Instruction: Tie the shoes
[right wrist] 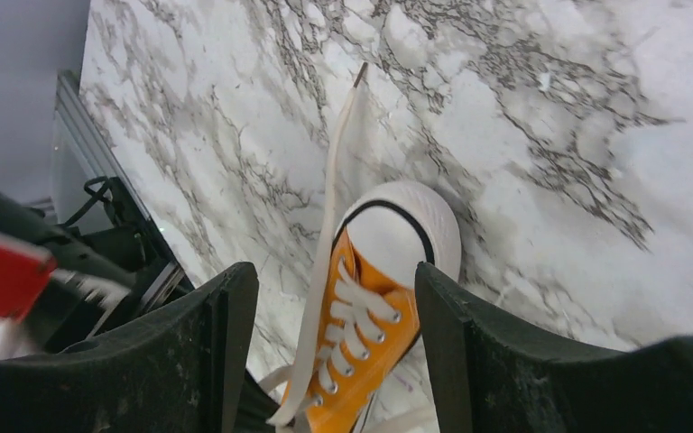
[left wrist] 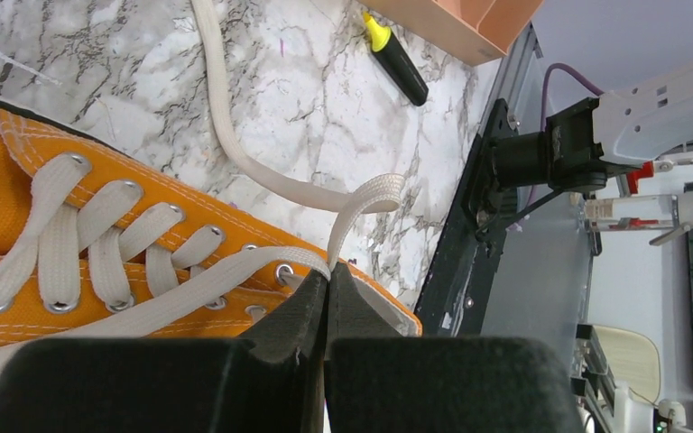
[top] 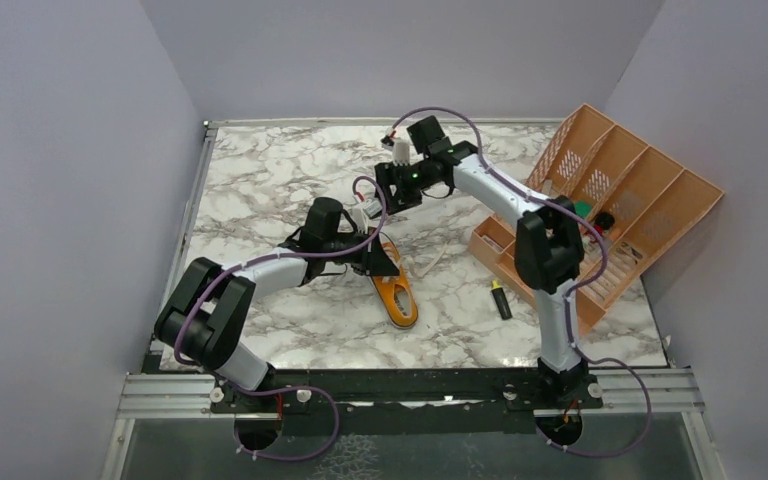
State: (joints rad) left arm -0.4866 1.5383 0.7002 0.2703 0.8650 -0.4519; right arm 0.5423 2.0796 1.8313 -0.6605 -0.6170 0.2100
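One of the shoes, an orange low-top sneaker with a white toe cap, lies on the marble table with its toe away from the arms' bases. My left gripper is shut on a white lace right at the top eyelets. From the pinch that lace folds over and trails off across the table. My right gripper hangs open above the sneaker and holds nothing. A second lace runs along the shoe and out past the toe, flat on the table.
An orange divided rack leans at the right side with small items in it. A black and yellow highlighter lies near its front corner. Walls close in the left, back and right; a metal rail runs along the near edge.
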